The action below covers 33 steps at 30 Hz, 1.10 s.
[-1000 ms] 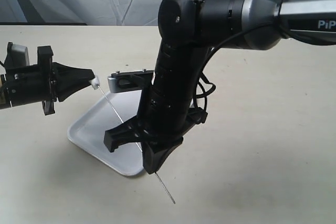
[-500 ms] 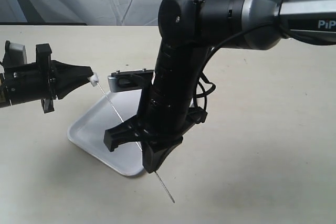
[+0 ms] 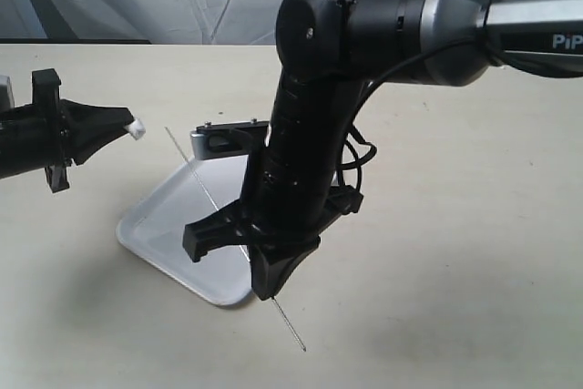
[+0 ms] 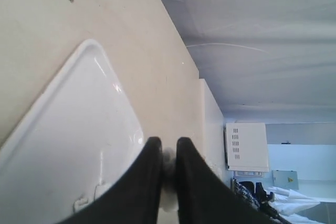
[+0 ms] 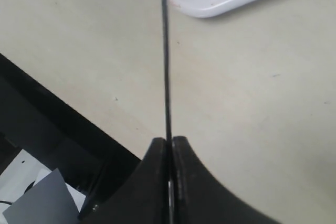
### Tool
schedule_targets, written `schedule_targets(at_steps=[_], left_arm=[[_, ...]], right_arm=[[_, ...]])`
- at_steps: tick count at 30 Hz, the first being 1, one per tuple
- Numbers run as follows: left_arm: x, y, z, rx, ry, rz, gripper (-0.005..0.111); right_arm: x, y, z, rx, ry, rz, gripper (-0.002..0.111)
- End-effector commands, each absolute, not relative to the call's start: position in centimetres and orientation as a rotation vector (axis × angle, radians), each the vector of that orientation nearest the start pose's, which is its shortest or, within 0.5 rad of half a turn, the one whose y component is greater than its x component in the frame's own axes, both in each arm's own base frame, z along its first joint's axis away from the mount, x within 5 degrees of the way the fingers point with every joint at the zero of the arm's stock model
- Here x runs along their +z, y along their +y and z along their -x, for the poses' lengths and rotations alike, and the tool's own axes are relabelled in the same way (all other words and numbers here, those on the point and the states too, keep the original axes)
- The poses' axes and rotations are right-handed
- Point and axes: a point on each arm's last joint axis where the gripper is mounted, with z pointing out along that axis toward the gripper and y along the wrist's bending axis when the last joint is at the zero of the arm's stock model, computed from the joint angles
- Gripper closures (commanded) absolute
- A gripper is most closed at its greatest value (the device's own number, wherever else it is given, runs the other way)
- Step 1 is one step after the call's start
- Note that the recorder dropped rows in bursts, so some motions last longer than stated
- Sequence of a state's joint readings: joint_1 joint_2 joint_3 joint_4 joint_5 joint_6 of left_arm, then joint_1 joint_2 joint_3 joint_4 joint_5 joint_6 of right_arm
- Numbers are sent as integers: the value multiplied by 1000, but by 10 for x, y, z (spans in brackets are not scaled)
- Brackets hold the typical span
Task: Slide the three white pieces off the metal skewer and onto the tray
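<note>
1. On the left of the exterior view, the left claw (image 3: 126, 124) is clamped on one small white piece (image 3: 136, 127), which juts out from between its black tips. The claw hangs above the worktop (image 3: 455, 225), off the far-left side of the tray (image 3: 159, 225).
2. The left wrist view shows that white piece (image 4: 168, 199) pinched between the two fingers (image 4: 142, 182), with the tray (image 4: 68, 145) lying below.
3. The white piece is near the upper tip of the metal skewer (image 3: 202, 190) but apart from it.
4. The metal skewer leans on a diagonal over the tray. Its upper tip points toward the left claw and its lower tip lies past the tray's near corner, over bare worktop. I cannot tell whether the lower tip touches the worktop.
5. The right claw (image 3: 265, 287) is closed on the metal skewer, low on its length. In the right wrist view the rod (image 5: 166, 51) runs straight out from between the shut tips (image 5: 169, 142).
6. The tray lies flat on the worktop, much of it hidden behind the right arm (image 3: 310, 134).
7. The other two white pieces can be seen lying on the tray in the left wrist view.
</note>
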<state>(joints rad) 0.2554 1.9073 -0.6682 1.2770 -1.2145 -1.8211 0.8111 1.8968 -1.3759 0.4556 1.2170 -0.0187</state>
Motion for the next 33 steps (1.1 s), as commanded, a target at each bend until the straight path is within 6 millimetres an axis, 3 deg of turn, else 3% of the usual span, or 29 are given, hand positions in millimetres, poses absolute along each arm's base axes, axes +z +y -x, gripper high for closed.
schedule_targets(at_steps=[1,8,13,17,26,30,33], left_arm=[[135,-2,-297,-1510,2091,517,99],[129,-16,-290,-1507,2217,408,99],[123,-48,-284,-1496,2347,253,98],[112,-67,-279,-1353,2494,146,98],[104,-69,-278,-1220,2561,77,98],[105,-68,-281,-1200,2537,84,83],[106,-69,-282,-1199,2514,71,69]], right_arm=[[214,286,-221,599,3134,1069,109],[213,285,-222,578,3130,1077,109],[204,278,-230,377,3127,1091,109],[188,274,-238,196,3140,1057,109],[152,289,-253,246,3077,972,109],[137,288,-262,255,3122,926,109],[138,289,-270,260,3132,911,109]])
